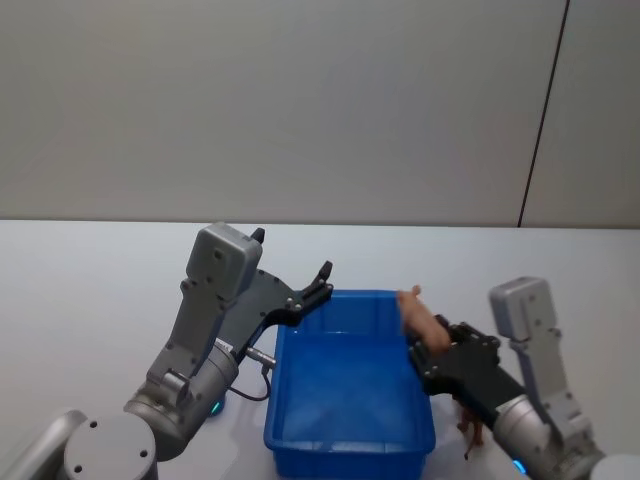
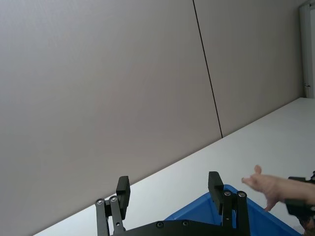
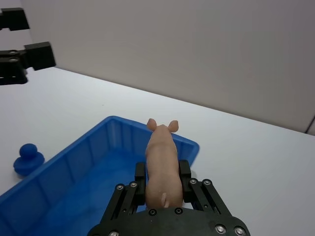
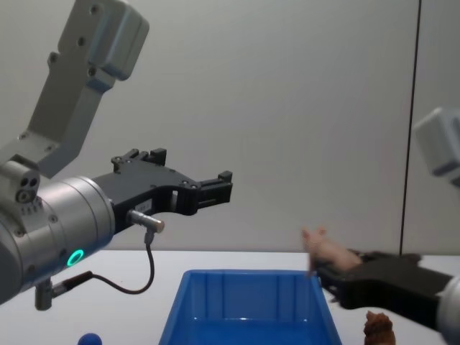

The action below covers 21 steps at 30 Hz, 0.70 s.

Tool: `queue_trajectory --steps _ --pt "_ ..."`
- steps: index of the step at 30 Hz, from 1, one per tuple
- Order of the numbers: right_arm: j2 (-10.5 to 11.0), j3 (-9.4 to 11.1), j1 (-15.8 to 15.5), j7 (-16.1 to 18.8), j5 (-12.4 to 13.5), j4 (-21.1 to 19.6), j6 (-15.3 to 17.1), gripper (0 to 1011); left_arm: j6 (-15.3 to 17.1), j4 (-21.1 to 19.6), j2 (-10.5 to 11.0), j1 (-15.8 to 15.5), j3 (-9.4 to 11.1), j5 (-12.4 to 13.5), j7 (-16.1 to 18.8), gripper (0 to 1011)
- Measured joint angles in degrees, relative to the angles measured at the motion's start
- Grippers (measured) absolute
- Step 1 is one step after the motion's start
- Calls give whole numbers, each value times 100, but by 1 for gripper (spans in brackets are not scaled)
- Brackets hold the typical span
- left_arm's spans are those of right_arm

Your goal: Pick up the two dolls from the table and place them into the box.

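The box (image 1: pixel 345 463) is open above; a brown doll (image 4: pixel 379 330) crowds its right wall.

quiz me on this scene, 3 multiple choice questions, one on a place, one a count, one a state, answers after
1. Where is the blue doll? A in the bin B on the table, left of the bin C on the bin's rim
2. How many dolls lie in the bin? A none B one C two
3. The right tool is: A open B shut on the pink doll C shut on nothing
Answers: 1 B, it sits on the white top outside the left wall. 2 A, the bin's floor is bare. 3 B, it clamps the doll's sides.
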Motion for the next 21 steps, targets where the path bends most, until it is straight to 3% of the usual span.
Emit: queue_trajectory --steps 9,21 --pt "-279 -180 287 238 -179 420 53 417 0 0 0 0 0 0 0 1002" --pt "-437 -266 422 170 -241 627 57 796 0 0 0 0 0 0 0 1002"
